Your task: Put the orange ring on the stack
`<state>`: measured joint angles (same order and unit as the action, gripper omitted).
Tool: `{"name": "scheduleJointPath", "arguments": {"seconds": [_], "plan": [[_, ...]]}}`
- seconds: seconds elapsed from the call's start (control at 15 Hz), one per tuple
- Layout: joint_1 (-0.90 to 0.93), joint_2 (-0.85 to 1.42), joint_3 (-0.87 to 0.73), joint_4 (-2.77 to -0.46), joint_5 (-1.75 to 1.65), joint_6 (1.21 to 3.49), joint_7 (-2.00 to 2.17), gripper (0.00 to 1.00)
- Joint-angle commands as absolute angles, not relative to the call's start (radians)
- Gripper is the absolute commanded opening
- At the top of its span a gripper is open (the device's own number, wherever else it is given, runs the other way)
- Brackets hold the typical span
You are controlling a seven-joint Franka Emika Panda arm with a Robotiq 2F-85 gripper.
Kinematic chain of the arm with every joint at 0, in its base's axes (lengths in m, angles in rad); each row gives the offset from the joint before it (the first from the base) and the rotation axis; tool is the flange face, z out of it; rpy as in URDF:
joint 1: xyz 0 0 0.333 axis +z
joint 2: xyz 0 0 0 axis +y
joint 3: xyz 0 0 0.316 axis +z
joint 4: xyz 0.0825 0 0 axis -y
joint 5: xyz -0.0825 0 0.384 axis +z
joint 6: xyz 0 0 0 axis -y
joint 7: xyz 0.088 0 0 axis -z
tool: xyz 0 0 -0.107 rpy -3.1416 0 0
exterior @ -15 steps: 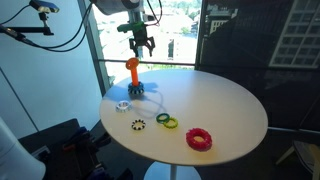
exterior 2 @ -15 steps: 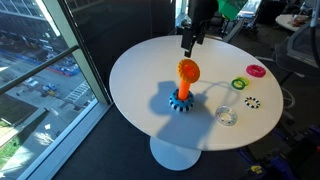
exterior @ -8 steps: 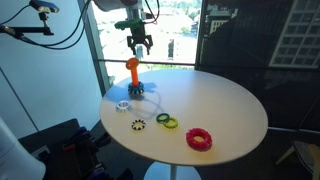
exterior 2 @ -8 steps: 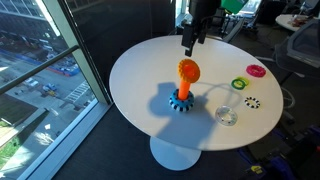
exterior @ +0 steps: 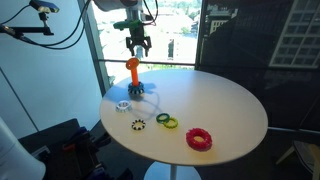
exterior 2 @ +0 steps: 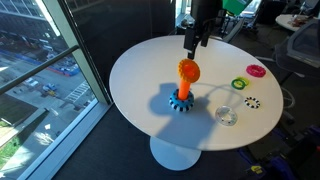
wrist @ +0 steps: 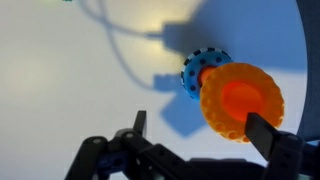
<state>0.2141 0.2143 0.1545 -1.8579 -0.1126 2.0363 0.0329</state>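
Note:
The orange ring (wrist: 242,102) sits at the top of the upright orange post (exterior: 131,76), tilted in an exterior view (exterior 2: 188,71). The post rises from the dark blue gear-like base (exterior 2: 181,100), which also shows in the wrist view (wrist: 200,68) and on the table's far side (exterior: 135,91). My gripper (wrist: 200,125) is open and empty. It hangs above the stack in both exterior views (exterior: 138,47) (exterior 2: 192,44), apart from the ring.
On the round white table (exterior: 225,100) lie a red-pink ring (exterior: 199,139) (exterior 2: 257,71), a yellow-green ring (exterior: 165,121) (exterior 2: 239,84), a small black-and-white toothed ring (exterior: 138,125) (exterior 2: 252,102) and a pale blue-white ring (exterior: 122,105) (exterior 2: 226,116). A window stands behind the table.
My gripper has shifted only slightly above the stack. The orange ring and the other rings have not moved.

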Motion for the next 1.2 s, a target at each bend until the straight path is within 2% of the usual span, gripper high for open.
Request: {"name": "scheduleJointPath", "arguments": {"seconds": [0.0, 1.13], "plan": [[0.211, 0.215, 0.159, -1.858, -0.105, 2.047, 0.045, 1.00], [0.220, 0.266, 0.156, -1.866, -0.123, 2.171, 0.042, 1.00]]}}
